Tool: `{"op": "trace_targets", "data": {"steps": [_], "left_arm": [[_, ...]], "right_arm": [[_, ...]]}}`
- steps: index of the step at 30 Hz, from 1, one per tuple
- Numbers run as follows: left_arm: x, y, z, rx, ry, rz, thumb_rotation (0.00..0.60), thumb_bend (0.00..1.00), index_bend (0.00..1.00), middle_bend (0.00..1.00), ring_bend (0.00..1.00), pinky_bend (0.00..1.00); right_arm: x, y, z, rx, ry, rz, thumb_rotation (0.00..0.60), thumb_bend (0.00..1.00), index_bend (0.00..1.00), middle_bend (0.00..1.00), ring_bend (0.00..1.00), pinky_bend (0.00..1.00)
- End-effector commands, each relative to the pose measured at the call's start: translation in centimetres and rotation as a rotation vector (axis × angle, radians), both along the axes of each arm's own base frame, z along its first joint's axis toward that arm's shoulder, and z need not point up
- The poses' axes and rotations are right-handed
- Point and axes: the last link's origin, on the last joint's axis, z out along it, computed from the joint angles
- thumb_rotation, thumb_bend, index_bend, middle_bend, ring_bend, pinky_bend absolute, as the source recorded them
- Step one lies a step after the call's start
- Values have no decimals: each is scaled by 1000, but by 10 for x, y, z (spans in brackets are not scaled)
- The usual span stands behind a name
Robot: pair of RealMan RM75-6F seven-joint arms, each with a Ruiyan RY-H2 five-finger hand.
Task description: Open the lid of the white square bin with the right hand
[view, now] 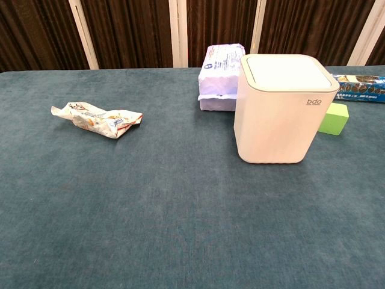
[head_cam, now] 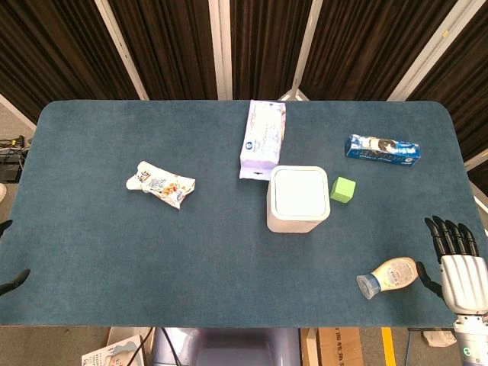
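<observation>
The white square bin (head_cam: 298,199) stands upright at the table's middle with its lid down; the chest view shows the bin (view: 278,111) at right of centre. My right hand (head_cam: 456,258) hovers at the table's front right edge, fingers stretched out and apart, holding nothing, well to the right of the bin. Of my left hand (head_cam: 11,279) only dark fingertips show at the far left edge, spread apart with nothing between them. Neither hand appears in the chest view.
A mayonnaise-like bottle (head_cam: 389,275) lies just left of my right hand. A green cube (head_cam: 343,190) sits right of the bin, a purple wipes pack (head_cam: 262,138) behind it, a blue biscuit pack (head_cam: 383,150) at back right, a crumpled snack wrapper (head_cam: 162,184) at left.
</observation>
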Motion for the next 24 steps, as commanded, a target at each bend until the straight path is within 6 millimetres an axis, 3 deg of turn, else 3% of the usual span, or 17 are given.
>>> {"op": "trace_targets", "data": {"steps": [1, 21, 24], "left_arm": [[0, 0, 0, -1, 1, 1, 600, 67, 170, 65, 0, 0], [-1, 0, 0, 2, 2, 5, 600, 68, 169, 63, 0, 0], [-1, 0, 1, 4, 4, 7, 600, 68, 169, 63, 0, 0]], "right_arm": [[0, 0, 0, -2, -1, 0, 600, 353, 87, 107, 95, 87], [-1, -1, 0, 13, -11, -9, 600, 353, 87, 108, 96, 87], [-1, 0, 0, 16, -17, -8, 600, 353, 87, 145, 152, 92]]}}
